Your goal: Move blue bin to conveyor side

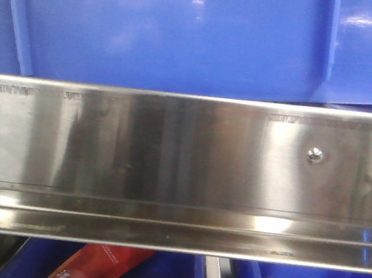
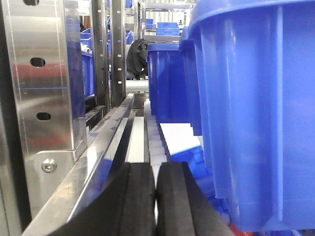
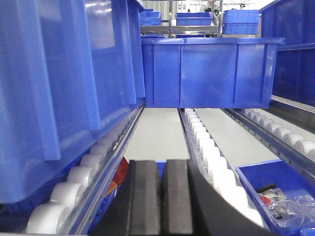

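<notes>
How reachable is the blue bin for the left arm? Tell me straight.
Probably yes. The blue bin stands close beside the left end effector, on its right, with nothing visible between them. The steel frame lies on the other side. The end effector is shut.

The blue bin (image 1: 186, 30) runs off the front view's top and sides, and its base is hidden behind the steel rail (image 1: 171, 151). A red packet (image 1: 99, 267) is cropped by the bottom edge, its print unreadable. In a small bin (image 3: 256, 174), the bagged items (image 3: 283, 204) are too small to identify.
</notes>
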Robot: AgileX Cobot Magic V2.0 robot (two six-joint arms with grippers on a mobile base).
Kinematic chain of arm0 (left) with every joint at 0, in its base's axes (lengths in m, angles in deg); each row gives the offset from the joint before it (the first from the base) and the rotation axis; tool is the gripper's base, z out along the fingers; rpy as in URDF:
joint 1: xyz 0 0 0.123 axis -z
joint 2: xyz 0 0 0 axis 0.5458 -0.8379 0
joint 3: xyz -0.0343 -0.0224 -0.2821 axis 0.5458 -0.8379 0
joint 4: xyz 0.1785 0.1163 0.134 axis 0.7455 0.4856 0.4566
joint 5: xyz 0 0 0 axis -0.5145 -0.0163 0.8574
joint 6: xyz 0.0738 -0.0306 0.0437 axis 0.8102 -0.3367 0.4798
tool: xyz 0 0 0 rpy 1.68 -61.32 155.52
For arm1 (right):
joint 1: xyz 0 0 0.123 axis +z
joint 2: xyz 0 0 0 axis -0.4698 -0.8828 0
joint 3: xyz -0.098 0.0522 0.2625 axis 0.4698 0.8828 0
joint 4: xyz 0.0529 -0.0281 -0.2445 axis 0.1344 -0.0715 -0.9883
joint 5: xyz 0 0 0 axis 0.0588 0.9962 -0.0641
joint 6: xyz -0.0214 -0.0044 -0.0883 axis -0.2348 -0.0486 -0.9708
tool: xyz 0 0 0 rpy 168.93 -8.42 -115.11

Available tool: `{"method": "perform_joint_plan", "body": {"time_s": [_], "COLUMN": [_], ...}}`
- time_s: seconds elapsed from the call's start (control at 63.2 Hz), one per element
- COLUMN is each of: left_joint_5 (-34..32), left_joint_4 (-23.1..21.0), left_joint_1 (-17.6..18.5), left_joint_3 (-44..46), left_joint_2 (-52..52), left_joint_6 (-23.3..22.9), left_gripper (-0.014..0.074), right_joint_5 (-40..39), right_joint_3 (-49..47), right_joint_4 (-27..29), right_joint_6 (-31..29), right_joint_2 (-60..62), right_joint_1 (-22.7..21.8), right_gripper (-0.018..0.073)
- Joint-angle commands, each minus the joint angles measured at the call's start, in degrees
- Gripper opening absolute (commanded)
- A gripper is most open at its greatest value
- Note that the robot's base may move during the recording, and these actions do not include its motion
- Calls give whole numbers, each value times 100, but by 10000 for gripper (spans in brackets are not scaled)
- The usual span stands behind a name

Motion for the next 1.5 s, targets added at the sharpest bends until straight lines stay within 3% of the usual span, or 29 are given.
{"method": "perform_joint_plan", "body": {"time_s": [0.0, 0.807, 0.918, 1.045, 1.092, 1.203, 1.345, 1.488], "left_joint_5": [-124, -308, -506, -1236, -1301, -932, 258, 1156], "left_joint_4": [19, 19, 19, 1, 1, 1, 1, -46], "left_joint_1": [-28, -28, -28, -28, -28, -28, -28, -28], "left_joint_3": [7, 7, 7, 22, 198, 886, 2095, 3186], "left_joint_2": [20, 20, 20, 20, 20, 20, -115, -826], "left_joint_6": [15, 15, 15, 15, 15, 15, 15, 15], "left_gripper": [4, 4, 4, 4, 4, 4, 4, 4], "right_joint_5": [-126, -151, -639, -2039, -2159, -1315, 91, 1779], "right_joint_3": [-1, -1, -1, -1, -230, -1130, -2563, -4026], "right_joint_4": [32, 32, 32, 43, 43, 43, 43, 43], "right_joint_6": [-13, -13, -13, -5, -5, -5, -5, -5], "right_joint_2": [15, 15, 15, 15, 15, 15, -88, -957], "right_joint_1": [-28, -28, -28, -28, -28, -28, -28, -28], "right_gripper": [-80, -80, -80, -80, -80, -80, -80, -80]}}
